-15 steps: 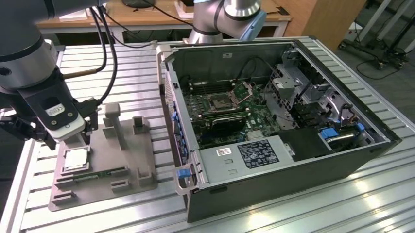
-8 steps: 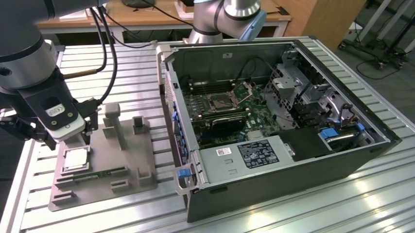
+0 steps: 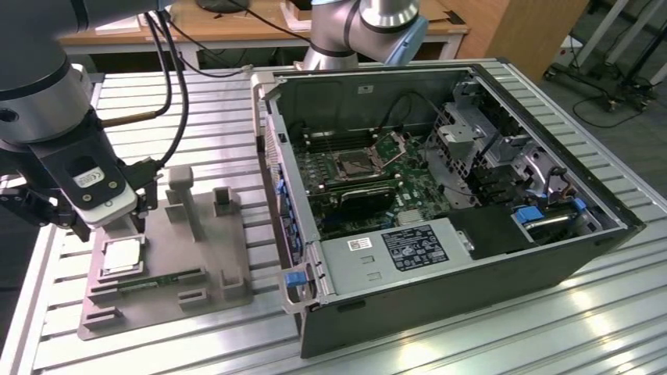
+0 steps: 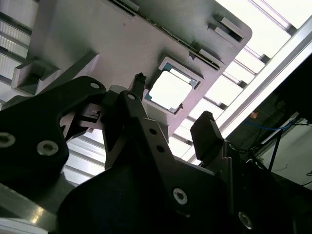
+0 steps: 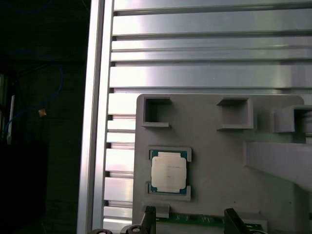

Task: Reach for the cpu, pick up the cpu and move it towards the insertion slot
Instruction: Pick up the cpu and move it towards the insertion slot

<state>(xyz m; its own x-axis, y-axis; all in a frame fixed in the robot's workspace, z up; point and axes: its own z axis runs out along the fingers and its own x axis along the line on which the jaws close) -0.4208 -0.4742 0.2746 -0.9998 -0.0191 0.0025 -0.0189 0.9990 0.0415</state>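
Observation:
The cpu [image 3: 122,256] is a small square chip with a shiny metal top. It lies flat in a square pocket of a grey fixture plate [image 3: 214,258] at the exterior view's left. It is also in both wrist views [image 5: 168,171] [image 4: 168,90]. My gripper [image 5: 189,213] hangs just above the fixture, beside the cpu and not touching it. Its two dark fingers [image 4: 207,127] stand apart with nothing between them. The insertion slot [image 3: 358,162] sits inside the open computer case, its hinged metal plate [image 3: 394,145] raised.
A long green memory stick [image 3: 156,280] lies in the fixture next to the cpu. Grey posts [image 3: 183,191] rise from the fixture. The case's tall side wall [image 3: 273,180] stands between fixture and socket. Cables [image 3: 172,78] trail from my arm over the ribbed aluminium table [image 3: 501,344].

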